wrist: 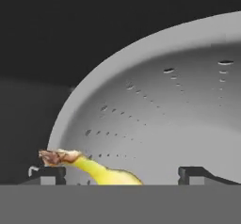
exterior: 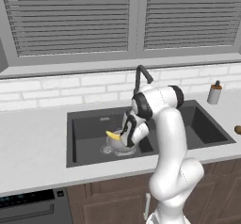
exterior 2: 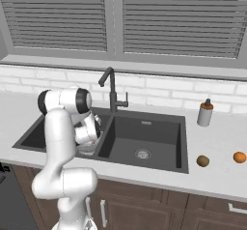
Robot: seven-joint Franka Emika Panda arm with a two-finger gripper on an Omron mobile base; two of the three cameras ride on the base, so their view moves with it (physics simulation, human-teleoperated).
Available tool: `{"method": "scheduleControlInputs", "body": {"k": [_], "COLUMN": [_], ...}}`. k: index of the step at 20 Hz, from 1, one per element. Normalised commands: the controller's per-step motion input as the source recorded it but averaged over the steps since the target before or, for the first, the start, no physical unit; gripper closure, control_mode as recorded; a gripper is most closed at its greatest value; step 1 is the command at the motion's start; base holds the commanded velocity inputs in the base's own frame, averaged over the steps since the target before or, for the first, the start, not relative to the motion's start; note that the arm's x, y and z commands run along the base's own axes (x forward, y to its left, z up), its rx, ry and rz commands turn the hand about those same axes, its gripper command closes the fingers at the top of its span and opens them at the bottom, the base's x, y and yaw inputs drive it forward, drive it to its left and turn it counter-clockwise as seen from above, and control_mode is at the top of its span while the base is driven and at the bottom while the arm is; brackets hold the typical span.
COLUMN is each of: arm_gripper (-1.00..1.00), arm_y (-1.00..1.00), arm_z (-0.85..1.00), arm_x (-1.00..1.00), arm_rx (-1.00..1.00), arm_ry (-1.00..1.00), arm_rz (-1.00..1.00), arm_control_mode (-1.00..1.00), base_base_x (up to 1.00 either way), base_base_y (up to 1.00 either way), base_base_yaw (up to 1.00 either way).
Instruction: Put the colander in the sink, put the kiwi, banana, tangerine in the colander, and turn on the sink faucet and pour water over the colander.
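Banana [wrist: 101,170], the small curved yellow one, lies between your gripper's [wrist: 120,173] wide-open tips, held by nothing, over the shiny perforated metal colander [wrist: 169,119] in the dark grey sink [exterior: 84,129]. Brown kiwi [exterior 2: 203,161] and orange tangerine [exterior 2: 240,157] wait well off on the counter; faucet [exterior 2: 112,89] untouched.

Soap bottle [exterior 2: 205,113]: upright on the counter, against the backsplash, well away from the fingers.
Counter [exterior: 33,143]: pale, plain, running to both sides of the fingers.
Backsplash [exterior: 56,90]: white brick tile.
Blinds [exterior 2: 173,19]: grey slats, closed, above.
Cabinets [exterior 2: 159,209]: brown wood, below.
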Motion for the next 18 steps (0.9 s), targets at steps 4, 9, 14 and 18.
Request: {"method": "scheduleControlInputs", "body": {"k": [4, 9, 14, 18], "arm_gripper": [-1.00, -1.00, -1.00, -1.00], "arm_y": [0.00, 0.00, 0.00, 0.00], "arm_z": [0.52, 0.63, 0.65, 0.89], "arm_x": [-0.32, -0.48, -0.69, -0.94], "arm_rx": [0.05, 0.02, 0.01, 0.04], "arm_ry": [-0.27, -0.26, -0.25, -0.30], "arm_rz": [-0.12, -0.12, -0.08, -0.04], "arm_control_mode": [-1.00, -1.00, -1.00, -1.00], "base_base_x": [0.00, 0.00, 0.00, 0.00], "base_base_y": [0.00, 0.00, 0.00, 0.00], "base_base_yaw": [0.00, 0.00, 0.00, 0.00]}}
